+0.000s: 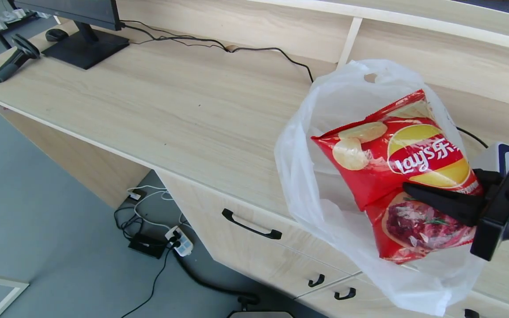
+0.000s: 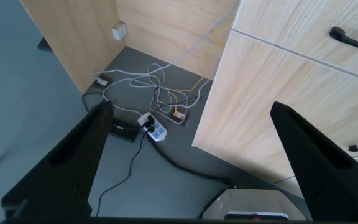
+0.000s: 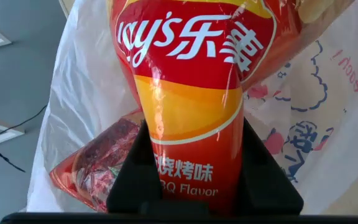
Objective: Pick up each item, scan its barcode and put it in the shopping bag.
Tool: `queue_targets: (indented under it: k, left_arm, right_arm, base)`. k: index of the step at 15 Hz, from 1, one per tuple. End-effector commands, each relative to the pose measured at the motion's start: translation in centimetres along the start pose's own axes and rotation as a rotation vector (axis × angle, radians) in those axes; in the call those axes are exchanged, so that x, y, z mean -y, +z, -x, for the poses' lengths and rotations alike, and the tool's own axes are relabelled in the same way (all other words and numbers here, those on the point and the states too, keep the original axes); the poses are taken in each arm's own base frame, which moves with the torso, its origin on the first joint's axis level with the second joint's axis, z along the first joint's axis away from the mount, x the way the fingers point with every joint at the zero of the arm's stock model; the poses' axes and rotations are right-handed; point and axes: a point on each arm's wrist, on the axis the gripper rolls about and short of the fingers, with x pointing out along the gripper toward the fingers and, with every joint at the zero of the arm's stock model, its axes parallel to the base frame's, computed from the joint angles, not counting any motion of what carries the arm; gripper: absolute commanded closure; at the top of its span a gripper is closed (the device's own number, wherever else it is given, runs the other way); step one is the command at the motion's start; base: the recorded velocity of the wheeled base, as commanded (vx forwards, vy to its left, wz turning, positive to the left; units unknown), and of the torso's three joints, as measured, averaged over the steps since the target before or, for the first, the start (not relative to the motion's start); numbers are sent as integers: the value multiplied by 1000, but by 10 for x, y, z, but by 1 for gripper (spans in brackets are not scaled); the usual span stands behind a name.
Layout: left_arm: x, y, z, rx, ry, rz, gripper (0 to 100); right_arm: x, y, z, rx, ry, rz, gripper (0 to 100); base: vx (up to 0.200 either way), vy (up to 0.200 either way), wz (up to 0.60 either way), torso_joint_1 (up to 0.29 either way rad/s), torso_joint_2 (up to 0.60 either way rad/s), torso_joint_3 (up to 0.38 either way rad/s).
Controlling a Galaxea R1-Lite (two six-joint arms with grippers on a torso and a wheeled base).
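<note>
Evidently the right gripper [image 3: 194, 158] pinches the chip bag [image 1: 396, 154] by one end, holding it at the mouth of the shopping bag [image 1: 298, 176] on the counter [image 1: 170, 110], presumably for release inside; the left gripper [image 2: 191, 109], spread, hangs empty.

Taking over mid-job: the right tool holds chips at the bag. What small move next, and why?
Probably lower the right tool slightly: its chip bag hangs at the mouth of the shopping bag.
</note>
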Motion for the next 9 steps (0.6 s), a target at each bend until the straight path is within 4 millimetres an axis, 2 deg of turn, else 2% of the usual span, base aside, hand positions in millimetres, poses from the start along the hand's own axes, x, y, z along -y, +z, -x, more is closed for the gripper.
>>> queue_targets:
  k: [1, 3, 5, 8, 9]
  left_arm:
    - [0, 0, 0, -1, 0, 0, 0]
    - [0, 0, 0, -1, 0, 0, 0]
    - [0, 0, 0, -1, 0, 0, 0]
    - [0, 0, 0, -1, 0, 0, 0]
    - [0, 0, 0, 1, 0, 0, 0]
  right_arm:
    - [3, 2, -25, -22, -8, -23, 100]
    - [5, 7, -42, 9, -19, -28, 100]
    - [3, 0, -61, -9, -9, -60, 100]
    - [1, -6, -63, -31, -8, -91, 100]
    - [1, -6, -63, -29, -9, -92, 0]
  base:
    - [0, 0, 0, 0, 0, 0]
    - [0, 0, 0, 0, 0, 0]
    - [0, 0, 0, 0, 0, 0]
    - [0, 0, 0, 0, 0, 0]
    - [0, 0, 0, 0, 0, 0]
